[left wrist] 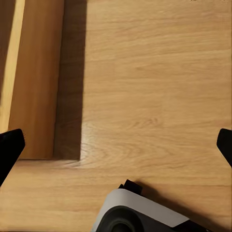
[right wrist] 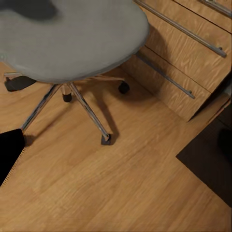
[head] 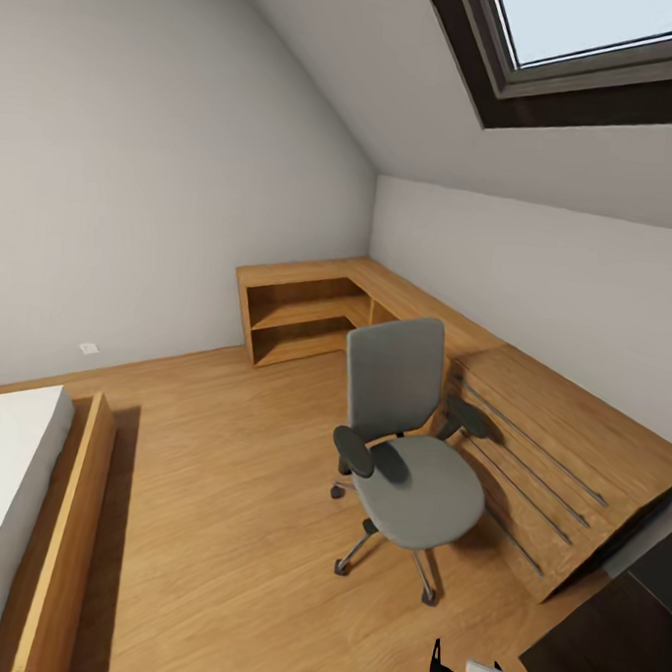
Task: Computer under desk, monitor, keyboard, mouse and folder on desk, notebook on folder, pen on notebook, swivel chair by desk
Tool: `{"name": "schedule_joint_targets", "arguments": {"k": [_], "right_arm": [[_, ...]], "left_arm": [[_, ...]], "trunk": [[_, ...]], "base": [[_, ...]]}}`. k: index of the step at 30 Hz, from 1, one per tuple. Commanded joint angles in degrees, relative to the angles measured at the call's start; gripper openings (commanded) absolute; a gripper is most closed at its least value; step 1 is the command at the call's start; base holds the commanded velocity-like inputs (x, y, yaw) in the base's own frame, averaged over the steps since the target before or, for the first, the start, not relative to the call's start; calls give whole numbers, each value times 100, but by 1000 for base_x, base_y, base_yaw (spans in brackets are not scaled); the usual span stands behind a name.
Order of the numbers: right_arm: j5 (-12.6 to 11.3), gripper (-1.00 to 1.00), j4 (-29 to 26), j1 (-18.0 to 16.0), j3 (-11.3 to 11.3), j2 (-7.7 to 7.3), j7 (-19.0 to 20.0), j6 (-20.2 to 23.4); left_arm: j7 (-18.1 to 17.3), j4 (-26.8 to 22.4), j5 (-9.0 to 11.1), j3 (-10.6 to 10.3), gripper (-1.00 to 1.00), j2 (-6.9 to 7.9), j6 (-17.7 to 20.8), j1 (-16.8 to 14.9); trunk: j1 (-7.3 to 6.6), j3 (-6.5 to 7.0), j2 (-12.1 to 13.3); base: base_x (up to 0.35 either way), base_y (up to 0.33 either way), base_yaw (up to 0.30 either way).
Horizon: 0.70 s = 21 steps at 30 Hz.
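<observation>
The grey swivel chair (head: 408,451) stands on the wooden floor in the middle of the head view, its back towards the shelf unit in the far corner. Its seat (right wrist: 72,34) is bare, and its star base with castors (right wrist: 104,137) shows in the right wrist view. A dark desk corner (head: 615,646) sits at the lower right. My left gripper (left wrist: 116,145) is open over bare floor, its black fingertips (left wrist: 9,150) far apart. My right gripper (right wrist: 116,150) hangs open above the floor near the chair's base, holding nothing.
A bed with a wooden frame (head: 61,537) lies at the left. A low wooden shelf unit (head: 307,319) fills the far corner under the sloped ceiling and skylight (head: 598,34). Part of my own base (left wrist: 140,212) shows below the left gripper. Open floor (head: 225,489) separates bed and chair.
</observation>
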Motion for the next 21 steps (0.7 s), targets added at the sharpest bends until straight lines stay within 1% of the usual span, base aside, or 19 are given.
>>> {"name": "schedule_joint_targets", "arguments": {"k": [1,13,21], "right_arm": [[-5,100,12,-7,49,4,-42,-10],[-2,100,12,-4,49,4,-51,-19],[0,100,12,0,51,4,-51,-19]], "left_arm": [[47,0,21,-49,100,2,-16,-6],[47,2,21,-49,100,2,-11,-6],[47,4,21,-49,100,2,-10,-6]], "trunk": [[2,-2,-8],[2,82,-8],[2,122,-8]], "base": [[0,0,190],[0,0,193],[0,0,237]]}}
